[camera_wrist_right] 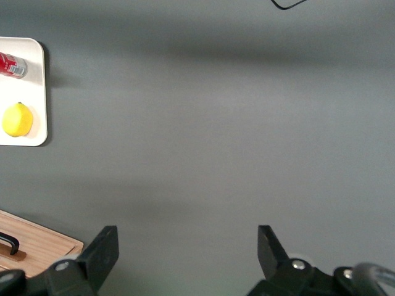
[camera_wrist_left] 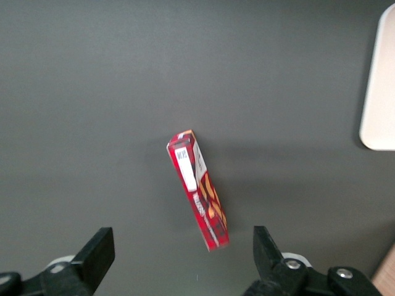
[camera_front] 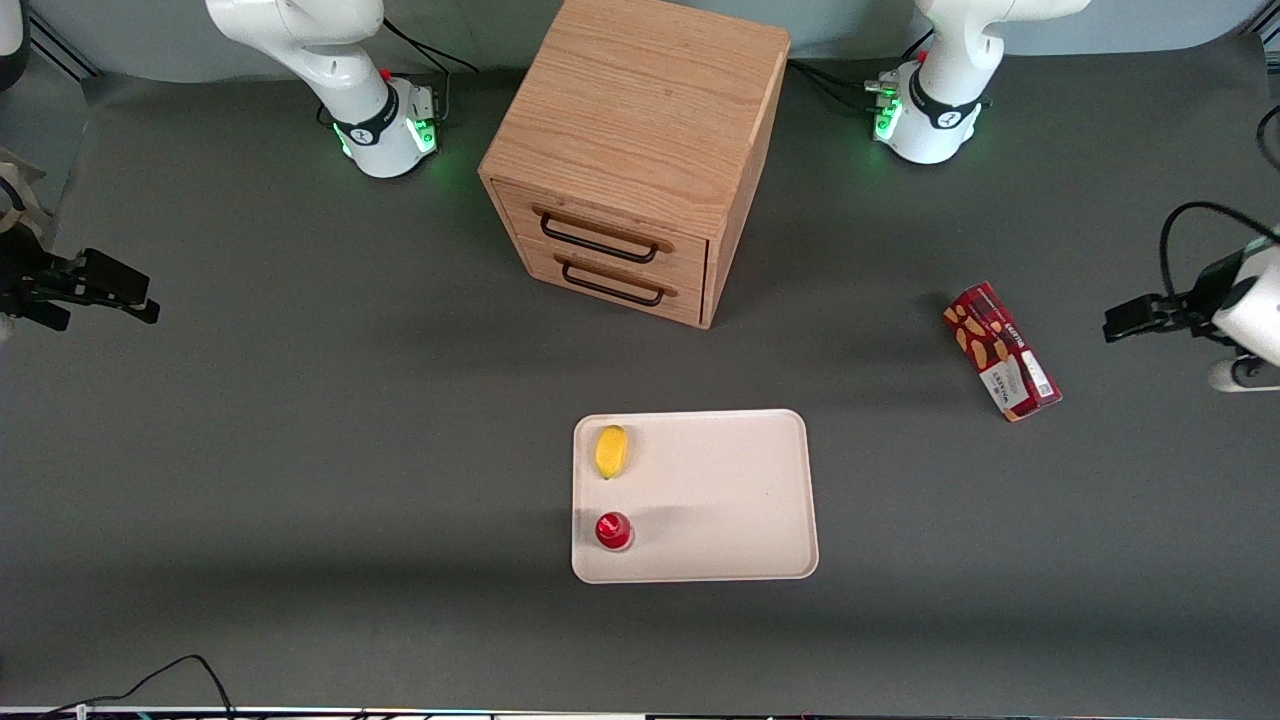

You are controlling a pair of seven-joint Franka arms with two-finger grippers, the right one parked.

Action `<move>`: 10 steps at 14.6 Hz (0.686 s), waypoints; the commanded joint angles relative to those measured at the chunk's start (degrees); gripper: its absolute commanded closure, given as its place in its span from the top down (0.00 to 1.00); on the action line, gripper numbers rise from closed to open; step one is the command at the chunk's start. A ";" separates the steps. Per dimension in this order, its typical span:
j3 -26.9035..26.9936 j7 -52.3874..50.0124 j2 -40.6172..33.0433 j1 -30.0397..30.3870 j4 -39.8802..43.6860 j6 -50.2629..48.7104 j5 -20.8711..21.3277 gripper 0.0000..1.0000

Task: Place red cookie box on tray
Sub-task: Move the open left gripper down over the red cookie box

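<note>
On the grey table point(camera_front: 300, 450) I see a wooden drawer cabinet point(camera_front: 640, 150) at the middle, and nearer the front camera the cream tray point(camera_front: 720, 500), which carries a yellow lemon point(camera_front: 611, 451) and a small round red object point(camera_front: 613, 530) along the rim facing the parked arm's end. Toward the working arm's end, well apart from the tray, the red cookie box point(camera_front: 1001, 350) lies flat on the table at a slant. My left gripper point(camera_wrist_left: 182, 259) hovers near the box with its fingers point(camera_wrist_left: 95, 250) spread wide, holding and touching nothing.

tray point(camera_wrist_left: 378, 86) edge-cropped, pincer point(camera_wrist_left: 182, 250) fingertips only — bases cropped
</note>
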 commanded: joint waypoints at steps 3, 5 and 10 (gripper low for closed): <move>0.27 -3.23 -6.31 0.78 -23.49 21.04 0.31 1.00; 0.18 -3.94 -5.78 0.96 -29.47 28.77 0.23 1.00; 0.27 -4.73 0.28 1.13 -36.25 43.90 -0.30 1.00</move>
